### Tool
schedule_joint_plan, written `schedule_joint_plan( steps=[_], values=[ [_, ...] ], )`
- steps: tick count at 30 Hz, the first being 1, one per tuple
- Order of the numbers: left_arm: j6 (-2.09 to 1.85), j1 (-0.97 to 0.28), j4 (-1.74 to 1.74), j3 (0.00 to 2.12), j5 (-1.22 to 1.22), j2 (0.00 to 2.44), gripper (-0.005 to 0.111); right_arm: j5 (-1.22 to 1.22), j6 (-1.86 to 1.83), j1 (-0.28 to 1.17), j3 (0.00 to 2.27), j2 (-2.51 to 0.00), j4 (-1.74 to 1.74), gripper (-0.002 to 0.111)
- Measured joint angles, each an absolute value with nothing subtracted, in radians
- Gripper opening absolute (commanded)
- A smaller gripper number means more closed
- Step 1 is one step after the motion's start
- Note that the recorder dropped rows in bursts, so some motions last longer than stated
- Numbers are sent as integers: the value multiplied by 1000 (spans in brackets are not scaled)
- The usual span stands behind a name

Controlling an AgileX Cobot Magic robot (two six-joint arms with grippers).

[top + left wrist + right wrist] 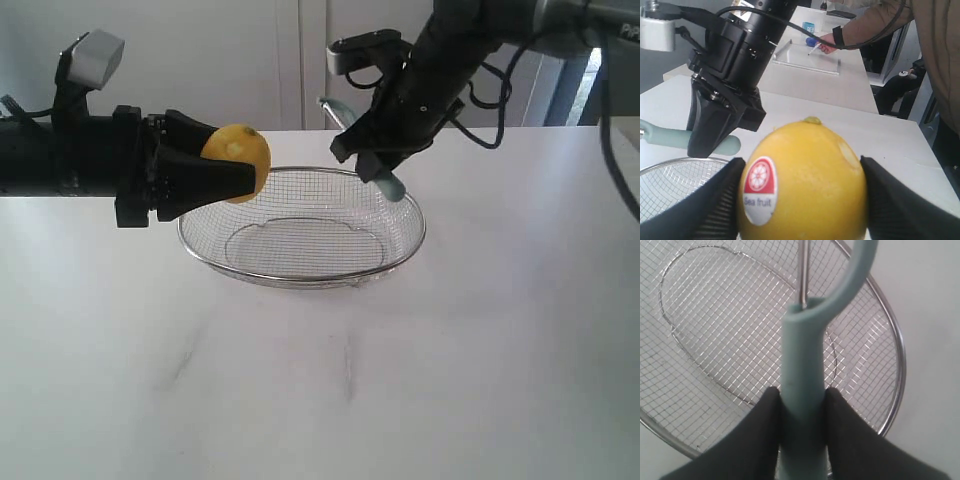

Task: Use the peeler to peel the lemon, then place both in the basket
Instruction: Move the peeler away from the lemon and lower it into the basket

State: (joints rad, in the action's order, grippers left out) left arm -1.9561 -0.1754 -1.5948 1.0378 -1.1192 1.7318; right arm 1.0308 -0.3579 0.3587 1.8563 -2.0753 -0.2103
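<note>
— Left gripper (240,168), at the left of the exterior view: what does it carry?

— The lemon (238,152). Two black fingers (710,205) stand wide apart and press on opposite sides of the fruit, which fills the gap between them. It is held in the air, level with the left edge of the basket (300,283) in the exterior view and off the table (450,380). A red-and-white sticker (760,190) reading "Sea fruit" faces the left wrist camera.

— And the right gripper (375,160)?

— Its jaws are set narrow and clamp the pale teal handle of the peeler (800,365), one finger on each side. The peeler is tilted. The rounded end of its handle pokes out below the fingers, over the far rim of the basket, and its metal head rises up and to the left in the exterior view. The right wrist view shows wire mesh directly behind the handle.

— Do lemon and peeler touch?

— No, they are near each other but apart, with the right gripper to the right of the lemon in the exterior view.

— Where is the basket?

— It stands on the white table, between and below the two grippers.
</note>
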Motion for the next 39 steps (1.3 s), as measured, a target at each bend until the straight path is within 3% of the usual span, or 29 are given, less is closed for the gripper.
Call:
schedule_joint_plan(
  steps=[11, 39],
  values=[
    [-1956, -175, -1595, 1038, -1119, 1732, 0, 1175, -358, 359, 2049, -2245, -204, 0],
    [-1956, -175, -1595, 1038, -1119, 1732, 0, 1113, -314, 359, 2054, -2367, -307, 0]
  ],
)
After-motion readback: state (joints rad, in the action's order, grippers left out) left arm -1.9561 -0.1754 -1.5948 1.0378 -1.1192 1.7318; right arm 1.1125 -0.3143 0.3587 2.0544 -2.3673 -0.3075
